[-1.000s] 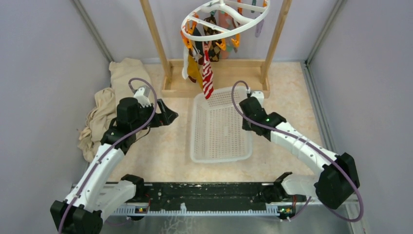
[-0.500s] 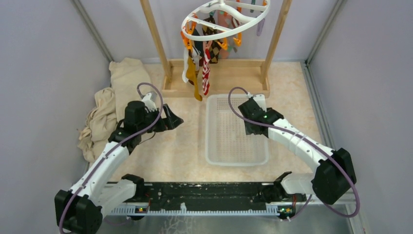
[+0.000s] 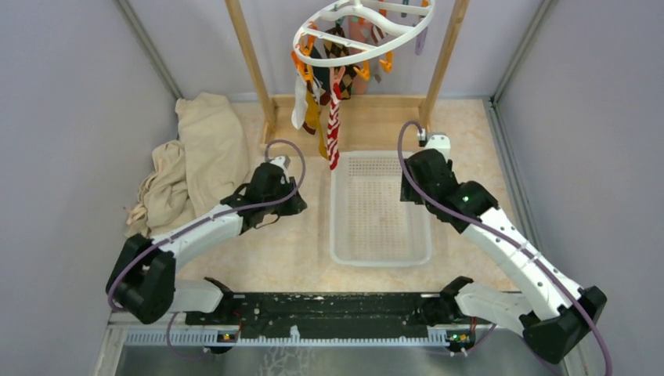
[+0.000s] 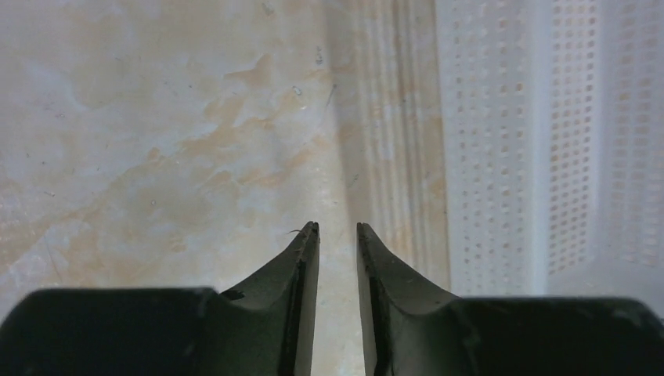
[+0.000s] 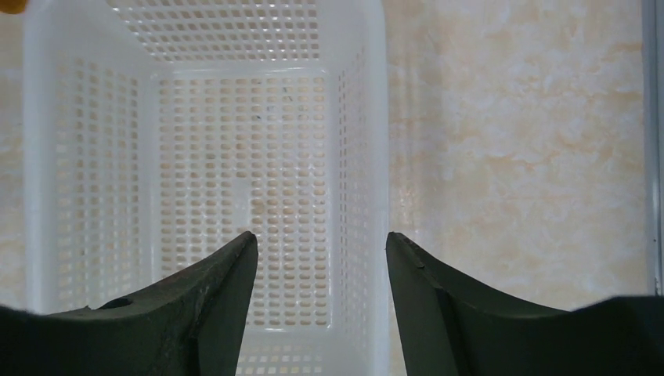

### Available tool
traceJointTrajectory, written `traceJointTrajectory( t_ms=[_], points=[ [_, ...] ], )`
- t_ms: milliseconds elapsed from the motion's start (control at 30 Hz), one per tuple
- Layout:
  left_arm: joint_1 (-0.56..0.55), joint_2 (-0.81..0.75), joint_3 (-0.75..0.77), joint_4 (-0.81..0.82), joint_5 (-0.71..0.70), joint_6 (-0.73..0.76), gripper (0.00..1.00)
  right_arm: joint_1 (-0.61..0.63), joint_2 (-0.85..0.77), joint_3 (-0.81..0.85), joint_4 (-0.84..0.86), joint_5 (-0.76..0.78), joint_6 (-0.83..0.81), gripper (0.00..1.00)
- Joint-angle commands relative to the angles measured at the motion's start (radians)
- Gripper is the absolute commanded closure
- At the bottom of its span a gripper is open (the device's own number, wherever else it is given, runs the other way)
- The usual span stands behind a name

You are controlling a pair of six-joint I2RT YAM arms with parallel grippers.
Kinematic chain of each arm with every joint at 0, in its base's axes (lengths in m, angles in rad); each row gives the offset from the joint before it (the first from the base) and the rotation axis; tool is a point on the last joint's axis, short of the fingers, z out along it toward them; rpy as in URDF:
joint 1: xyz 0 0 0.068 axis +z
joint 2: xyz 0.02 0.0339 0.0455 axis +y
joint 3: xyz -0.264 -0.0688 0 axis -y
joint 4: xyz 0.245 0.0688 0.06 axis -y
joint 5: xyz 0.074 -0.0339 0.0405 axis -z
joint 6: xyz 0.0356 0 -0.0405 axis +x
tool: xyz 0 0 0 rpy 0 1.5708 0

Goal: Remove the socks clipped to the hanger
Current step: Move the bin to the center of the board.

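Overhead, the soft, light-looking socks (image 3: 334, 129) dangle from clips on the hanger (image 3: 344, 59) beyond the basket's (image 3: 380, 261) far end, probably best pinched near the clip, while the arms flank the basket, left one low, right one raised higher, left pincer (image 4: 338, 229) barely parted, right pincer (image 5: 321, 239) wide, both empty.

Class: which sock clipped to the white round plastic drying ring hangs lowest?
The red-white striped sock; its tip ends nearest the white perforated basket, while the mustard yellow sock and white sock beside it stop shorter.
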State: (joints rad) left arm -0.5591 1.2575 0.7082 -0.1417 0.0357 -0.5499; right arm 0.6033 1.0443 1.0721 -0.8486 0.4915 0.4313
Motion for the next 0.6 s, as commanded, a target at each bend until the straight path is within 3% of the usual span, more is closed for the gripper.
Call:
traceJointTrajectory(
  t_ms=[0,300,567],
  points=[
    [-0.026,0.130,0.047,0.075,-0.087,-0.022,0.73,-0.007,-0.055,0.041,0.032,-0.066,0.014,0.39],
    [-0.233,0.316,0.212,0.106,-0.177,-0.060,0.72,-0.007,-0.076,-0.006,0.079,-0.106,0.014,0.38],
    [-0.292,0.433,0.328,0.108,-0.207,-0.045,0.71,-0.007,-0.078,-0.020,0.101,-0.125,0.012,0.37]
  ],
)
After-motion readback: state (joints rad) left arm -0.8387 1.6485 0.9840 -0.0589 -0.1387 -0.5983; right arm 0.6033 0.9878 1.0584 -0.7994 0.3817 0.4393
